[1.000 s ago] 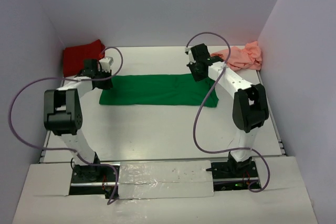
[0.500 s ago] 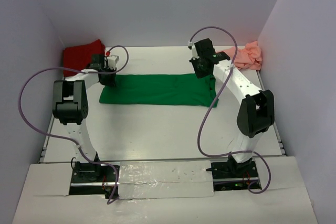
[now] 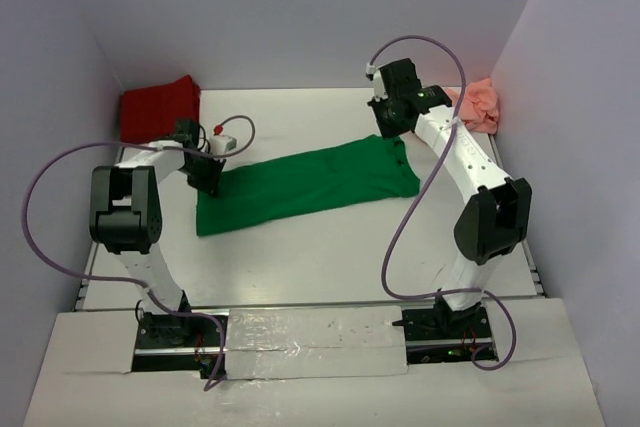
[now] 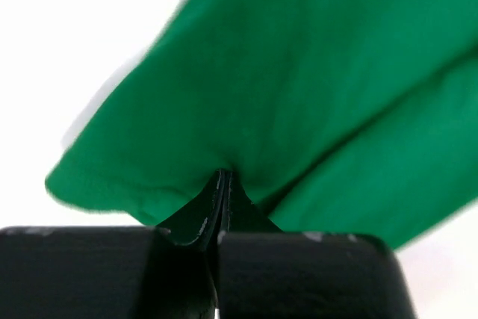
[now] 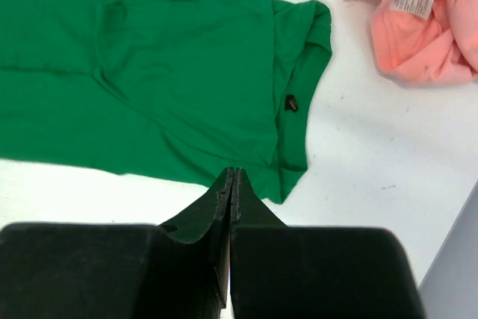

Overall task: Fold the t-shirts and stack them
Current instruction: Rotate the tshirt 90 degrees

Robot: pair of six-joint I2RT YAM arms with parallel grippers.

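White desk (image 3: 300, 267), green t-shirt (image 3: 300, 185) lying slanted across the middle. Jaws of the left gripper (image 4: 222, 177) press down, shut, on top of its end, while the right gripper (image 5: 230, 173) has jaws pressed together over the collar, seemingly empty. Limp, light cotton, so I'd grab hems or corners.

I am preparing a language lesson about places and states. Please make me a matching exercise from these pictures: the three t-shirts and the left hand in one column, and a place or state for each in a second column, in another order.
Column one:
1. green t-shirt
2. dark red t-shirt
3. salmon pink t-shirt
4. left hand

Column two:
A. crumpled in the far right corner of the table
B. shut and empty, pressing on top of a shirt
C. lying in the far left corner
D. spread slantwise across the middle

Right pairs: 1-D, 2-C, 3-A, 4-B.
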